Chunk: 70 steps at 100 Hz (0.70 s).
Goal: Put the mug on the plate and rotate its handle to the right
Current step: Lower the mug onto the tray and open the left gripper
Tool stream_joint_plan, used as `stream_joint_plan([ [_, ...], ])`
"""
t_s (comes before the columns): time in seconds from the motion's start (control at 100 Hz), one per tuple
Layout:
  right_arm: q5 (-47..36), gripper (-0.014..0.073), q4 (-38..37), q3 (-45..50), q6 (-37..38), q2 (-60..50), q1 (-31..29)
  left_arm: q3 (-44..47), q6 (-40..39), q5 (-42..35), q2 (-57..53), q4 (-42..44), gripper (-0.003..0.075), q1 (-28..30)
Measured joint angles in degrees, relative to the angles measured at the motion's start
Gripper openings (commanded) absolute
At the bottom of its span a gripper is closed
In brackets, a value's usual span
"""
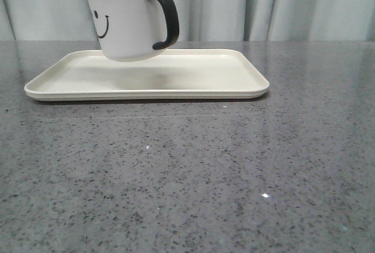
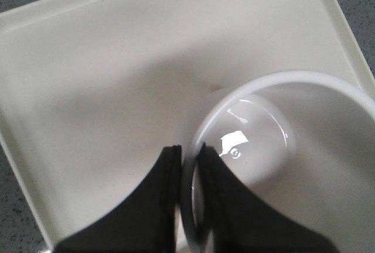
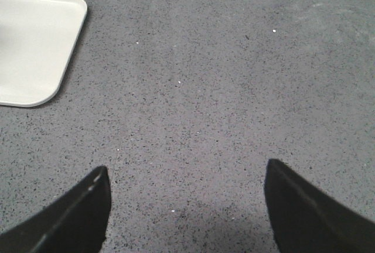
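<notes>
In the front view we are holding the mug (image 1: 126, 21) in the air above the left part of the plate (image 1: 234, 71). Its base is hanging clear of the plate and the mug is leaning a little. The smiley face is showing on its left side, and the handle (image 1: 167, 19) is pointing right. A soft shadow is lying on the plate under the mug. The plate is sitting flat on the grey speckled worktop (image 1: 187, 177), toward the far side, with a pale curtain (image 1: 281, 4) hanging behind it. Only a dark bit of our left arm is showing at the mug's rim, at the upper left.

In the left wrist view we are looking down into the mug (image 2: 258, 142), with light glinting on its white inside. Our left jaws (image 2: 188, 165) are pinching the rim, one finger inside the wall and one outside, drawn narrow on it. The plate (image 2: 88, 77) is spreading out beneath, and strips of worktop are showing beyond its edges.

In the right wrist view our right jaws (image 3: 186, 191) are standing wide apart over bare worktop (image 3: 222, 77), holding nothing. One rounded corner of the plate (image 3: 35, 42) is showing off to the side, well apart from them.
</notes>
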Motion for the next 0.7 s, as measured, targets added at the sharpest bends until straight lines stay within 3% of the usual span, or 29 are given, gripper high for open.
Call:
stream_joint_plan([
  [0.7,-0.5,0.0547,0.0,0.0,0.0,0.0,0.0,-1.4,0.0,0.1,5.7,1.3,-0.002,-0.8],
])
